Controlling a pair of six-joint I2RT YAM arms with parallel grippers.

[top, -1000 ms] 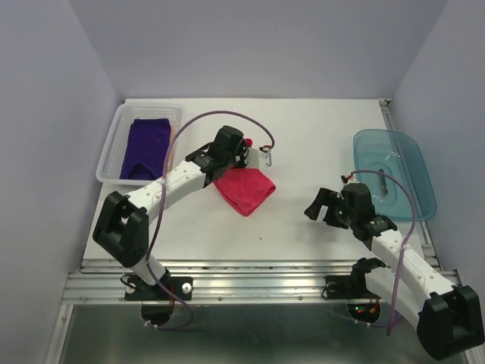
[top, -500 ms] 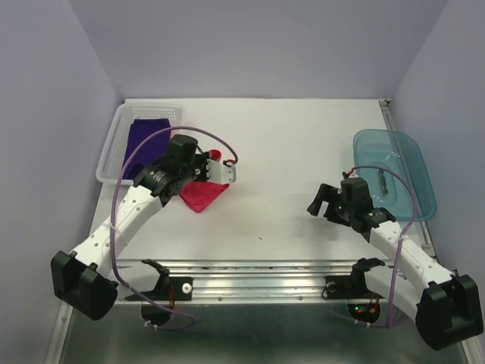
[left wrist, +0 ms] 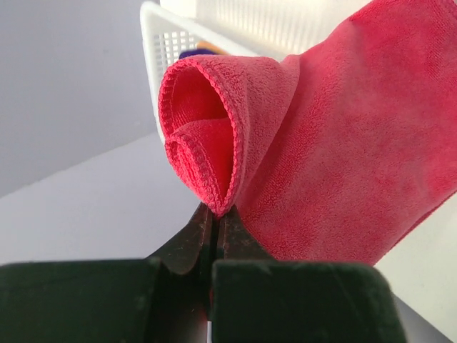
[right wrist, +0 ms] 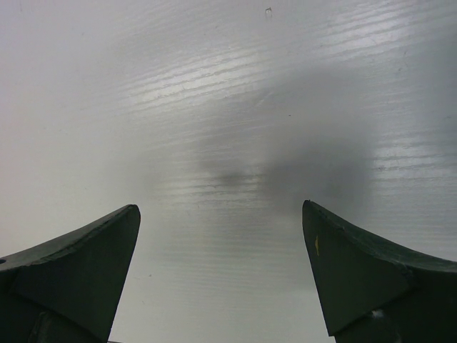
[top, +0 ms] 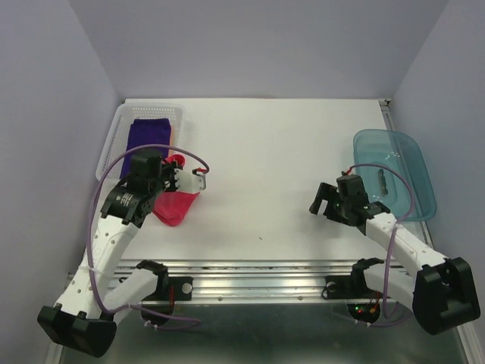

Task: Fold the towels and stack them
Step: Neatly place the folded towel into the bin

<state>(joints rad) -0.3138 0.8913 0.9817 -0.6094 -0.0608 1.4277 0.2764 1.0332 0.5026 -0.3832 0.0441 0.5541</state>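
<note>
The left gripper pinches the red towel by one bunched edge near the basket. That thin hold may slip and spoil the fold. The right gripper hangs spread and empty.

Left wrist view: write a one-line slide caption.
Left gripper clamps a folded edge of the pink-red towel, the plastic basket close behind.

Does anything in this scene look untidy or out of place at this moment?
The pink-red towel stands out. It hangs from the shut left gripper as a loose roll with curled edges, not as a flat fold, close to the basket. The purple towel lies neatly in the basket. Nothing seems spilled or damaged.
</note>
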